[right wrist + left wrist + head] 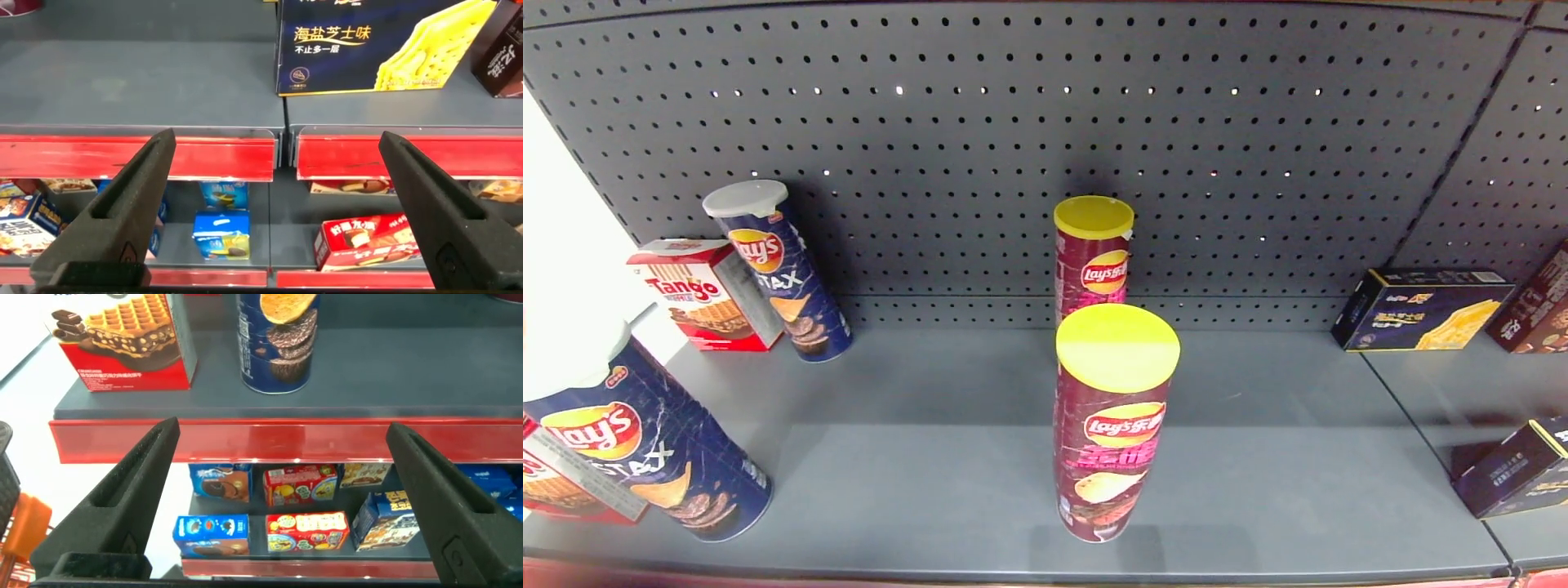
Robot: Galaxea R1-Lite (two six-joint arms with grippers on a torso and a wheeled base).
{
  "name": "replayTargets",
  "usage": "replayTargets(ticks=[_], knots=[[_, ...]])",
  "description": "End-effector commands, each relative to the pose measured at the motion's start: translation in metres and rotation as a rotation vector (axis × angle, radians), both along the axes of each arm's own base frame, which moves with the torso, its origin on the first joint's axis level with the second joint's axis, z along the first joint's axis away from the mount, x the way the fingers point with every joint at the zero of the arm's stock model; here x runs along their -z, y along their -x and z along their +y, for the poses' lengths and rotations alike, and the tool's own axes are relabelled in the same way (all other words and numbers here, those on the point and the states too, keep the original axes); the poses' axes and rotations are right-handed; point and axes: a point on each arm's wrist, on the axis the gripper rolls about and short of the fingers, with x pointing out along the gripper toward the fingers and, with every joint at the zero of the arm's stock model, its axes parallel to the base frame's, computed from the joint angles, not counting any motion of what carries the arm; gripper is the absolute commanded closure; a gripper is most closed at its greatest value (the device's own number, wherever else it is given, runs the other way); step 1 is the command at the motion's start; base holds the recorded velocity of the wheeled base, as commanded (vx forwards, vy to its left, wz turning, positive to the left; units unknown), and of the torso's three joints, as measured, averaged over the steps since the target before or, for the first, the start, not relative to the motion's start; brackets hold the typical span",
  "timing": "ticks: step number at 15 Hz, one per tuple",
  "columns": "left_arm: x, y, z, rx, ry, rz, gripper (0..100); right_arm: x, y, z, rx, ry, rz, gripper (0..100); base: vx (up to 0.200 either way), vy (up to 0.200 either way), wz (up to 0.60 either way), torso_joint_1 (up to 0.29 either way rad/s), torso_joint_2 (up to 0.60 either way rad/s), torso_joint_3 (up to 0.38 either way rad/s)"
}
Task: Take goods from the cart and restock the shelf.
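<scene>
Two maroon chip cans with yellow lids stand upright mid-shelf, one near the front (1112, 425) and one at the back (1093, 257). Blue chip cans with white lids stand at the back left (780, 269) and front left (645, 449). My left gripper (282, 429) is open and holds nothing. It hangs in front of the shelf's red front rail (278, 441), below a red wafer box (122, 339) and a blue can (278, 343). My right gripper (278, 137) is also open, level with the red rail (221, 155), below a dark blue cracker box (376, 45).
The grey shelf board (947, 441) has free room between the cans. A red wafer box (703, 294) and dark blue boxes (1421, 309) (1511, 478) sit at its sides. A lower shelf holds several small snack boxes (306, 531) (364, 241). An orange part (24, 527) shows beside the left gripper.
</scene>
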Motion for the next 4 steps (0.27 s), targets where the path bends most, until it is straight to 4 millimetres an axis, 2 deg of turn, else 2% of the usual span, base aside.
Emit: replayTargets(ticks=[1,4], knots=[[-0.0001,-0.0001,0.0,0.0,0.0,0.001,0,0.0,0.0,0.0,0.0,0.0,0.0,0,0.0,0.0,0.0,0.0,0.0,0.0],[-0.0001,-0.0001,0.0,0.0,0.0,0.001,0,0.0,0.0,0.0,0.001,0.0,0.0,0,0.0,0.0,0.0,0.0,0.0,0.0]])
